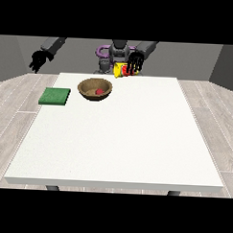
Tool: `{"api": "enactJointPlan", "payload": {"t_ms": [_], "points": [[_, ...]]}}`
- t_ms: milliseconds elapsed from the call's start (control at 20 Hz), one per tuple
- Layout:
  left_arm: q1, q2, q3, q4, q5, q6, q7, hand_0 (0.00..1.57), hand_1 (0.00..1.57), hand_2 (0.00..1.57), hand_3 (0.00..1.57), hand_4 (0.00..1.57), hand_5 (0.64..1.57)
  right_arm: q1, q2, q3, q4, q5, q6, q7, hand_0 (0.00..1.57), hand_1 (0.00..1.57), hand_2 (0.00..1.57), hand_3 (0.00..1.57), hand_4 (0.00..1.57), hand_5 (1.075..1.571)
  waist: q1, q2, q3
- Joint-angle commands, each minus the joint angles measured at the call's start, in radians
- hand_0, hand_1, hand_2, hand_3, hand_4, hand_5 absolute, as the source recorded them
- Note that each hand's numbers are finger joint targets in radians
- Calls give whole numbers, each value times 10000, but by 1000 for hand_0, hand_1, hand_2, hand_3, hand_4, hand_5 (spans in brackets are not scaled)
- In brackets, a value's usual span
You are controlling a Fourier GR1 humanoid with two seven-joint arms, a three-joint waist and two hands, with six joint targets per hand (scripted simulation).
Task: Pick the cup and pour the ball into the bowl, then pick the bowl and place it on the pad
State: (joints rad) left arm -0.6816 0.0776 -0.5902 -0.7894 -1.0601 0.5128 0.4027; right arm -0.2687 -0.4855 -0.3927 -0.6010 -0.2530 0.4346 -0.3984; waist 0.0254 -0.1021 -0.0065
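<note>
Bowl (95,88) is the thing that matters now, since there's already a red ball (99,91) sitting inside it, so I'm judging the pour as done. It sits on the big white tabletop (122,138), toward the far side and a bit to the view's left of center. The green pad (55,96) lies flat just to the view's left of it, near but not touching, close to the tabletop's left edge. So the carry is a short sideways hop toward the view's left.

As I see it, the hand at the view's left (38,61) is the one on the pad's side, but it's hanging up in the air off the far left corner, holding nothing, fingers drooping and looking relaxed. The hand at the view's right (135,62) is at the far edge with its fingers curled around the yellow cup (120,70), which looks tipped on its side toward the bowl. From there the bowl lies toward the camera and the view's left of both that hand and the cup.
</note>
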Motion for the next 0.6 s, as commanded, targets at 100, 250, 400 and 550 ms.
{"api": "enactJointPlan", "payload": {"t_ms": [100, 250, 400, 550], "points": [[1979, -752, 1470, -1997, 3931, 2177, -1026, 605, 605, 530, 505, 1019, 1517, -809, 748, 244, -646, -28, -200, -340, 0, 0, 0, 280, 700, 1570, -331, 1717, -183], [2813, -764, 1625, -2993, 5729, 2338, -2494, 0, 0, 0, 0, 821, 1554, -1002, 1203, 498, -1020, 147, -800, -117, 0, 0, 0, 209, 650, 1571, -242, 1745, -122], [3266, -765, 2090, -3349, 6983, 1744, -4377, 0, 0, 0, 0, 774, 1556, -1301, 2154, 720, -1384, 154, -1622, 192, 0, 0, 0, 0, 560, 1571, 140, 1983, -66], [3290, -105, 2967, -3506, 8395, 509, -5708, 0, 0, 0, 0, 868, 1529, -1695, 2975, 1140, -1914, 426, -2780, 923, 0, 0, 0, 0, 0, 1571, 229, 1657, -20]]}}
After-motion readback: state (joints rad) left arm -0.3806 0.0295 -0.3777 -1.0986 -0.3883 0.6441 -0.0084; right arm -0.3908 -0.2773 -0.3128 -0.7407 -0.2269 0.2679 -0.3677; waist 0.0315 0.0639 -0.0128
